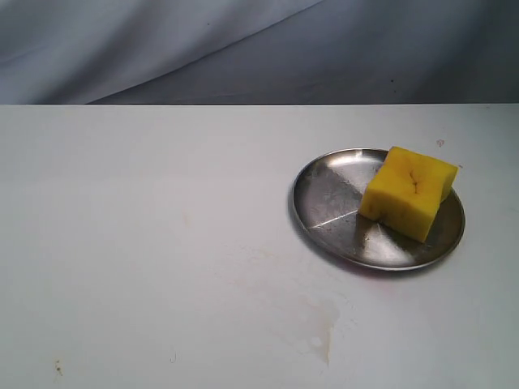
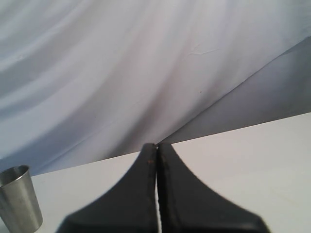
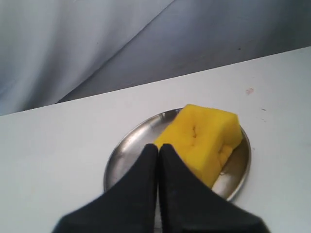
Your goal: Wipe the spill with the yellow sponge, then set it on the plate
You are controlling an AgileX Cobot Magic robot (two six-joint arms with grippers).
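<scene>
The yellow sponge (image 1: 409, 192) lies on the right part of the steel plate (image 1: 324, 198), on the right side of the white table. In the right wrist view the sponge (image 3: 204, 133) sits in the plate (image 3: 124, 155) just beyond my right gripper (image 3: 158, 147), which is shut on nothing and apart from the sponge. My left gripper (image 2: 156, 145) is shut and empty over bare table. Neither gripper shows in the exterior view. No orange puddle is visible; only a faint wet smear (image 1: 320, 332) marks the table in front of the plate.
A small steel cup (image 2: 19, 201) stands on the table in the left wrist view. Grey cloth hangs behind the table's far edge (image 1: 243, 104). Tiny brown specks (image 1: 57, 367) lie near the front left.
</scene>
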